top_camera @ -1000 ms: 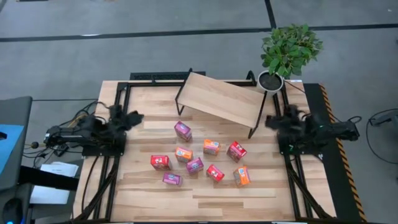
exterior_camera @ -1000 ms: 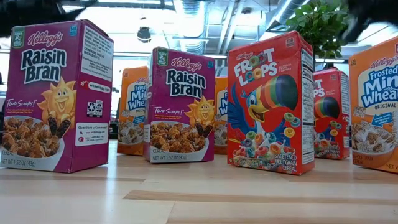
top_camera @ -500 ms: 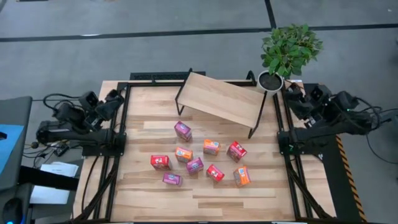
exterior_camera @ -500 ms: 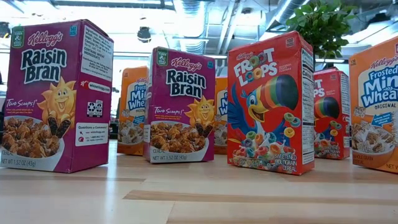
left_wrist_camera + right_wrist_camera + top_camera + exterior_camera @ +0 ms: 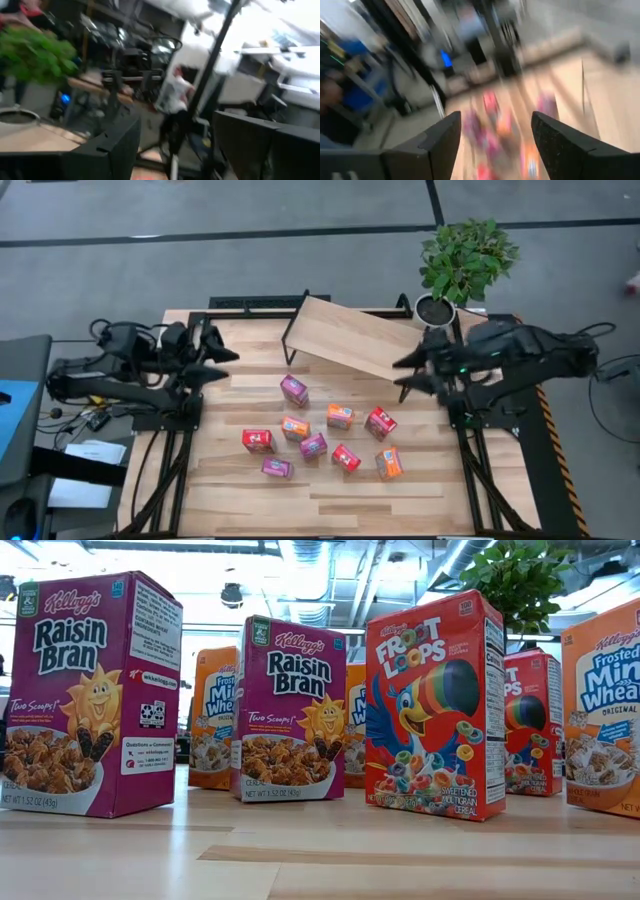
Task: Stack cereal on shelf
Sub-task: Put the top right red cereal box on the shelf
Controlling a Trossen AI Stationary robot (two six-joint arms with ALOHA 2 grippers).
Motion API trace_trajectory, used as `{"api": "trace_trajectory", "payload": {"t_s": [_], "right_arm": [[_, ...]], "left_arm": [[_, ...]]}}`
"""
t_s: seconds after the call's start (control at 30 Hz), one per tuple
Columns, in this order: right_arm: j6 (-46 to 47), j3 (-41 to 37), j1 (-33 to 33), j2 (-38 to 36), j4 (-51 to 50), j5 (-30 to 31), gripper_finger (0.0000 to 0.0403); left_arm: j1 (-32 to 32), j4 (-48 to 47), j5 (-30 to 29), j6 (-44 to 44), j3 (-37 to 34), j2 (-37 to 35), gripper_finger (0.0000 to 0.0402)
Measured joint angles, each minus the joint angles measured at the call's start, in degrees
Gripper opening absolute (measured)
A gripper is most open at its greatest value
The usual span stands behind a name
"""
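While nine cereal boxes [image 5: 313, 446] stand loose on the table in front of the bare shelf [image 5: 352, 338], both grippers — left [image 5: 222, 363], right [image 5: 403, 374] — hang fingers apart, holding nothing; next comes reaching for a box.

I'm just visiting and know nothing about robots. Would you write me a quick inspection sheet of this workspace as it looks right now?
Surface: wooden table, bare at the near edge.
Job's things: nine cereal boxes standing loose mid-table; shelf at the back, holding none.
Clutter: potted plant at the far right corner.
Grippers: left gripper and right gripper both open, fingers apart, holding nothing, at the table's sides.
Cables: black cables beside each arm base.
Surroundings: grey floor; a person shows in the left wrist view.
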Motion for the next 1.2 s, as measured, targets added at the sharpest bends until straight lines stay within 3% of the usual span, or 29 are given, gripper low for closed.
{"api": "trace_trajectory", "payload": {"t_s": [0.13, 0.3, 0.5, 0.7, 0.93, 1.2], "right_arm": [[10.55, 3.59, 1.47, 6.71, -14.27, -0.28, 0.0254], [21.89, 3.62, 4.28, 13.97, -25.13, -1.65, 0.0243], [26.40, 3.66, 5.76, 22.64, -29.41, 1.17, 0.0223], [23.69, 3.71, 5.67, 31.05, -29.68, -1.40, 0.0214], [21.04, 3.69, 4.13, 37.55, -28.93, -4.49, 0.0265], [21.20, 3.68, 2.95, 38.51, -29.33, -4.44, 0.0326]], "left_arm": [[0.00, -2.40, 2.62, -0.02, 1.77, 0.68, 0.0244], [0.02, -5.22, 3.32, -0.04, 1.88, 0.48, 0.0244], [0.02, -6.19, 3.08, -0.02, 1.88, 0.47, 0.0244], [0.02, -6.69, 2.90, -0.18, 1.88, 0.61, 0.0244], [0.02, -7.21, 2.93, -0.45, 1.86, 0.58, 0.0244], [0.02, -8.72, 2.95, -0.47, 1.85, 0.62, 0.0244]]}}
